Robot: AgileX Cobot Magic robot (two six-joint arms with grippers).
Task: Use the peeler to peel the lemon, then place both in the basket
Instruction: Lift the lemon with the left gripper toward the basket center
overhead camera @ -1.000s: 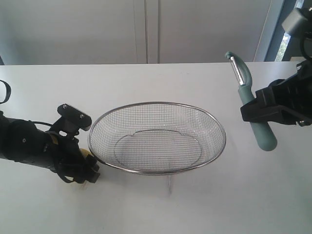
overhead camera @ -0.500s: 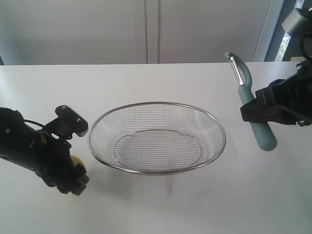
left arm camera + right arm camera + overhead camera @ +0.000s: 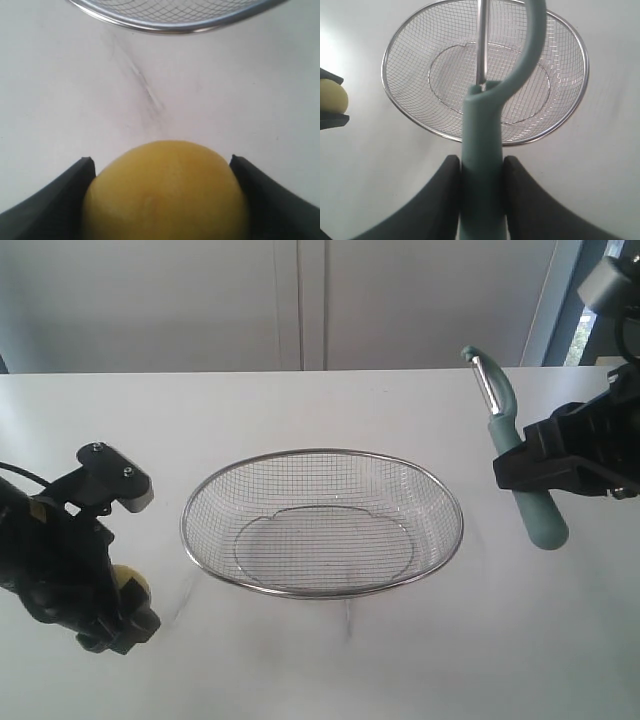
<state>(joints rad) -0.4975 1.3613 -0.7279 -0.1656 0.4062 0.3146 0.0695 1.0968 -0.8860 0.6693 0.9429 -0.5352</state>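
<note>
**White table, bare basket: both tools in hand, no peel cut yet**

A plain white table fills the scene, marked only by a faint grey scuff in front of the basket.

Nearest the camera, on the left side, the left gripper is clamped around the lemon. The wrist view shows a black finger pressed against each side of the fruit. The lemon is lifted clear of the table. It is held beside the basket and clear of the rim. What shows of its skin is smooth, whole and yellow.

In the middle of the table stands the basket, an oval of silver wire mesh with nothing in it. The table shows through its floor.

Further back on the right, the right gripper grasps the peeler by its teal handle. The blade head points away from the camera, and the butt of the handle sticks out towards it. The peeler is held outside the basket rim, well apart from the lemon. Behind it all is a pale grey wall.

By my reading, each arm has picked up its item and little more is done. No strips of peel lie anywhere, so the peeling looks not yet begun. The fruit and the blade have yet to be brought together. After the peeling, both go into the basket.
</note>
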